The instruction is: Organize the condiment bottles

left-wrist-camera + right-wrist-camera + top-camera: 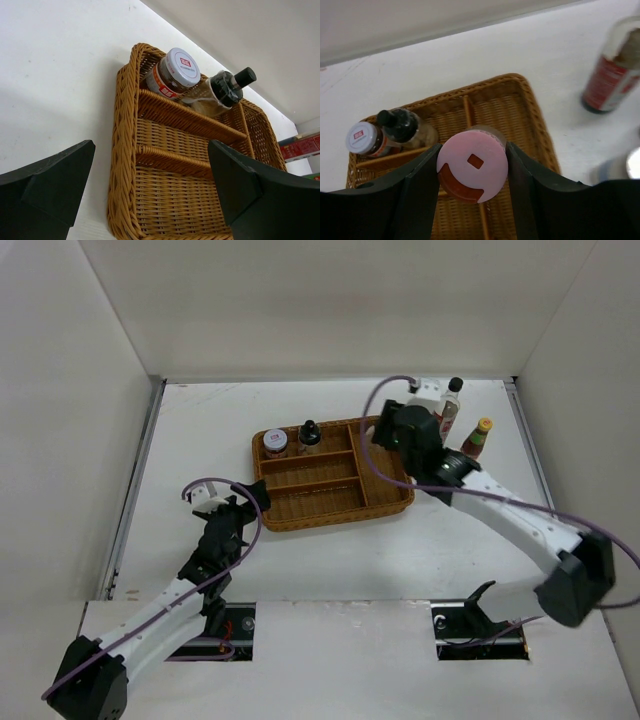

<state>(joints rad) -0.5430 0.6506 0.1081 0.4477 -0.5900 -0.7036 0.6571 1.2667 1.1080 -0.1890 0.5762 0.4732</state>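
Between the fingers of the right gripper, above the wicker tray, we see the pink-capped shaker, clamped on both sides below its cap. From the top view the arm hides it, so we cannot tell whether it touches the tray. The left gripper gapes wide and empty by the tray's near left corner.

Colours here: honey-brown woven wicker tray, pink-capped rusty-brown shaker bottle, white-lidded round glass jar with a red logo.
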